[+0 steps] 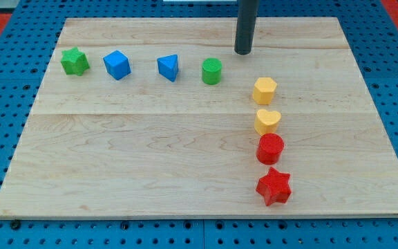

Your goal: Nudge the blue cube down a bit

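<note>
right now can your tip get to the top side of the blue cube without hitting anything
Probably yes. My tip sits above the row's right end; the board above the green cylinder and blue triangle looks free up to the blue cube.

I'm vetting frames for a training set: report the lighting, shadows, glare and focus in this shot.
Camera view: lighting is even and soft, with no glare on the wooden board. Shadows are faint, only thin dark edges under blocks such as the red star. The blue cube and my tip look sharp, with no motion blur. The rod is cropped at the view's top.
</note>
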Motion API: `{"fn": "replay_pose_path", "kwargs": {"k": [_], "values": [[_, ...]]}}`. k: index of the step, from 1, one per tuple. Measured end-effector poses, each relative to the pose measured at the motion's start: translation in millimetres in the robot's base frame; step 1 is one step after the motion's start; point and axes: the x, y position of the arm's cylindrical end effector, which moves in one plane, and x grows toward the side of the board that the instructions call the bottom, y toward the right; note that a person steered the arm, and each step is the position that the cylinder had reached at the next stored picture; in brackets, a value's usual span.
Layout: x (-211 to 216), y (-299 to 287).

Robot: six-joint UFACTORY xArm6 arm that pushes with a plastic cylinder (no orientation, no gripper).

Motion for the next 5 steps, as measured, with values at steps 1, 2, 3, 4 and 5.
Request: {"fn": "replay_pose_path", "kwargs": {"k": [1,2,3,4,5], "values": [[0.0,0.0],[0.0,0.0],[0.7,-0.3],[-25.6,-6.2],[-33.0,-4.3]]}}
